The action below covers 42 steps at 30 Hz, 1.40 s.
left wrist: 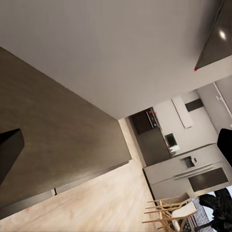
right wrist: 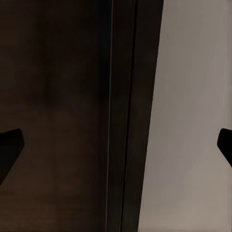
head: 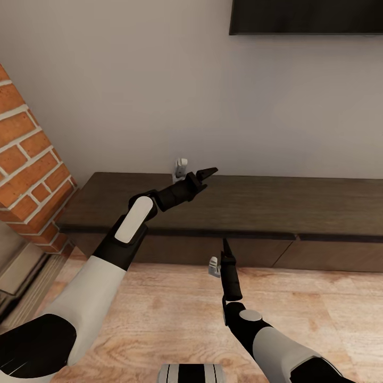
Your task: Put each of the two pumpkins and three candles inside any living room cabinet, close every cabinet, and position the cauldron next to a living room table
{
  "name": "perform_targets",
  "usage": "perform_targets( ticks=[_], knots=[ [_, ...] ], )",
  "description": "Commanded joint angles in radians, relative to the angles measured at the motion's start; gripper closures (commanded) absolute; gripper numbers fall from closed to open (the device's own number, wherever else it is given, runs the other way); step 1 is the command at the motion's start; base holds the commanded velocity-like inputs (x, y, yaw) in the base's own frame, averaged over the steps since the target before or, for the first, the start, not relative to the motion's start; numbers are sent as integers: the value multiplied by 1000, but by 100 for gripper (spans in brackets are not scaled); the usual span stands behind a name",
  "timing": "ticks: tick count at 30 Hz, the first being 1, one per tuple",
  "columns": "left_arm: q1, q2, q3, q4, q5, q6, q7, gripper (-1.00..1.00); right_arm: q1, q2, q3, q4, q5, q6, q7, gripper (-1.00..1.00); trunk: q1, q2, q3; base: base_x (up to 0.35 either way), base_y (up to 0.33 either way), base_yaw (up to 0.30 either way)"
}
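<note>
So one cabinet, long and dark brown, sits against the wall with its fronts shut. Two arms reach at it: left gripper above the top, right gripper by the front. Both have jaws spread, holding nothing.

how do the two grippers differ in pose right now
The left gripper is raised over the cabinet top, pointing right along it; the right gripper sits lower, pointing up at the cabinet's front. The left arm reaches farther forward; the right stays nearer the floor. Both look open and empty, with fingertips apart in the wrist views.
</note>
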Motion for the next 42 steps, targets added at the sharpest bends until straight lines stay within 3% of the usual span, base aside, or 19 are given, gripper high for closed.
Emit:
perform_targets(
  ticks=[1,9,42],
  knots=[
    [0,0,0,0,0,1,0,-100,0,0,0,0,0,0,0,-100,0,0,0,5,-43,0],
    [0,0,0,-1,-1,0,0,-100,1,1,0,-1,-3,-1,-1,-100,0,0,0,82,-136,0],
    [0,-1,-14,0,-1,0,3,-100,2,2,-4,-3,-11,-1,3,-100,0,0,0,3,-3,0]
  ],
)
